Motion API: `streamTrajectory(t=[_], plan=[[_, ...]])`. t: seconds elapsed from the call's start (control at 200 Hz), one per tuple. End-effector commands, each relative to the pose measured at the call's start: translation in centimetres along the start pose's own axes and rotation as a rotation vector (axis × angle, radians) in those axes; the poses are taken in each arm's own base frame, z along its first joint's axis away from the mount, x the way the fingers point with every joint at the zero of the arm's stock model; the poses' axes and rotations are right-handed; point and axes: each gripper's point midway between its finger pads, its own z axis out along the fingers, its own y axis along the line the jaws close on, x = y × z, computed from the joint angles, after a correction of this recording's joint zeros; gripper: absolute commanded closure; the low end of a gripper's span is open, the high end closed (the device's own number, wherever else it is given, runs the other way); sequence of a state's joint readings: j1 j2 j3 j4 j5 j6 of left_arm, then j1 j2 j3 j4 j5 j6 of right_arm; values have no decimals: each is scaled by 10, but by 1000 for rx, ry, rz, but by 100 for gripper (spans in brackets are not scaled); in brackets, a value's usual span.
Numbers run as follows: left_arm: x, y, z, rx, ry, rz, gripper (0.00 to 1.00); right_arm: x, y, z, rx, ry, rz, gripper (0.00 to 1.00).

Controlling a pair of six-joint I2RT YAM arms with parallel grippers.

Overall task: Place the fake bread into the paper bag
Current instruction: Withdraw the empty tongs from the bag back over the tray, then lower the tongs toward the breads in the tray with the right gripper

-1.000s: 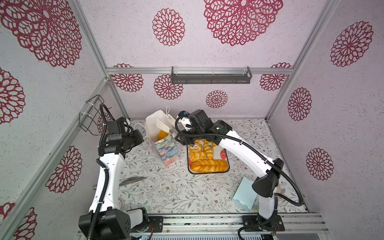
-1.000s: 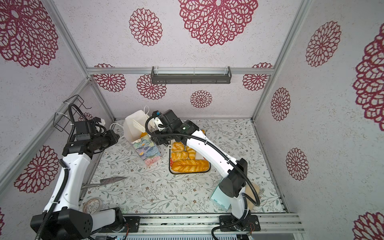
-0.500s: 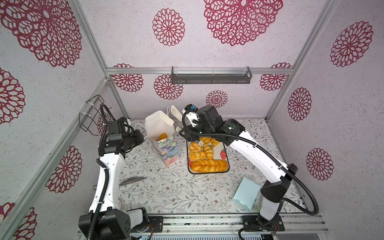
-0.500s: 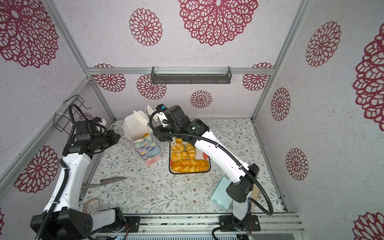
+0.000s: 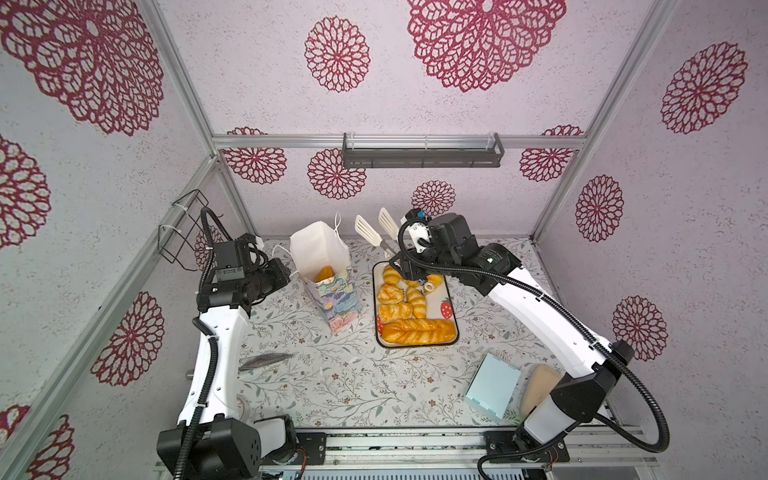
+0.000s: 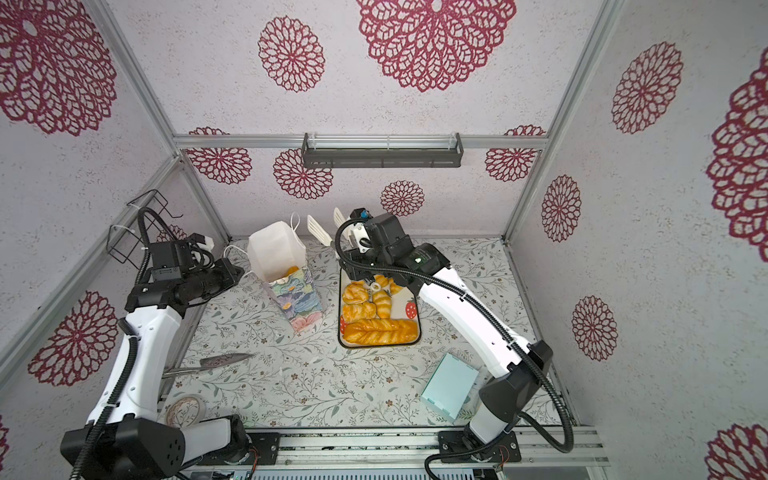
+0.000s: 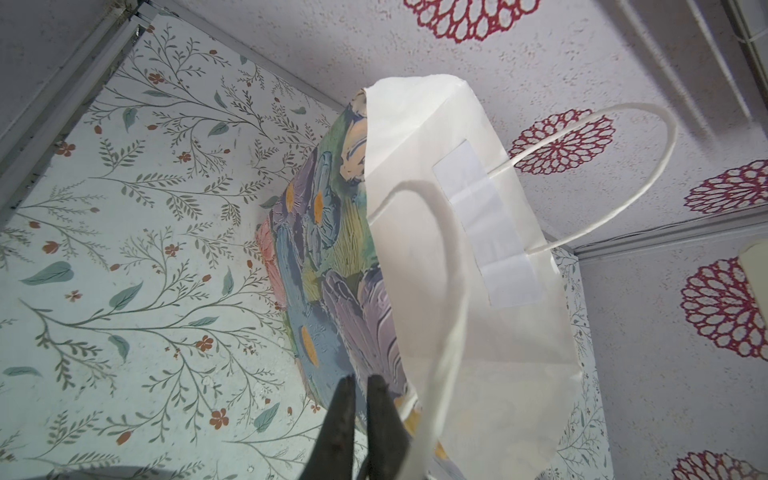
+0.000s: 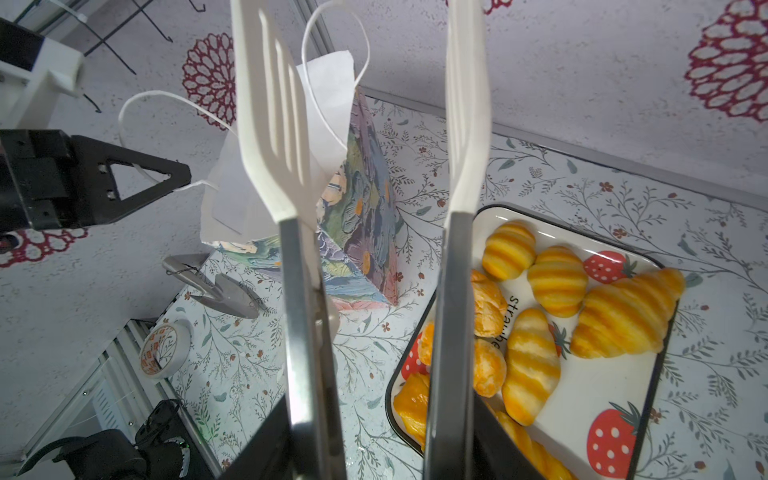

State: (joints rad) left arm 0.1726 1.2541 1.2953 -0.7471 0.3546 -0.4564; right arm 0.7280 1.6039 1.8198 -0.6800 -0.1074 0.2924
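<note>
since a sec ago the right arm (image 5: 540, 309) has pulled back off the bag mouth and swung right. its tongs (image 5: 371, 232), low over the bag then, now stick up at upper centre of both top views, over the far end of the tray (image 8: 590, 386). the arm arcs from lower right up to centre, wrist tipped back. right gripper (image 8: 374, 444) is clamped on the tongs' steel handles (image 8: 303, 332). the two white slotted blades (image 8: 274, 124) stand well apart w/ nothing between them. left arm (image 5: 216, 345) rises from lower left, forearm bent rightward at mid-left. left gripper (image 7: 360, 388) is nearly closed and looks pinched on the bag's cord handle (image 7: 451, 316), tho the cord is blurred there. paper bag (image 5: 334, 301) stands just left of the tray, mouth open, w/ one piece of fake bread (image 5: 325, 273) inside. the rest, incl. the braided loaf (image 5: 417, 331), lies on the tray.
</note>
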Motion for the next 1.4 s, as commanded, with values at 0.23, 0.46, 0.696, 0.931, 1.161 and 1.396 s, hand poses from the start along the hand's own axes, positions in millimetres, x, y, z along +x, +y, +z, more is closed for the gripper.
streamTrajectory(t=[0.23,0.46,0.696,0.931,1.161,1.396], plan=[[-22,-25,-13,85,-66,9,88,-14,-27,-27,17,-132,108,48],[-22,-29,-10,110,-56,3,88,-2,-57,-23,50,-118,198,48],[-21,-28,-8,107,-47,5,88,10,-78,-19,75,-109,266,48],[-20,-27,-7,103,-42,12,88,28,-105,-14,102,-97,361,48],[-19,-27,-9,101,-43,14,88,43,-126,-7,106,-81,442,48],[-19,-28,-10,103,-41,17,88,53,-144,-5,105,-81,505,48]])
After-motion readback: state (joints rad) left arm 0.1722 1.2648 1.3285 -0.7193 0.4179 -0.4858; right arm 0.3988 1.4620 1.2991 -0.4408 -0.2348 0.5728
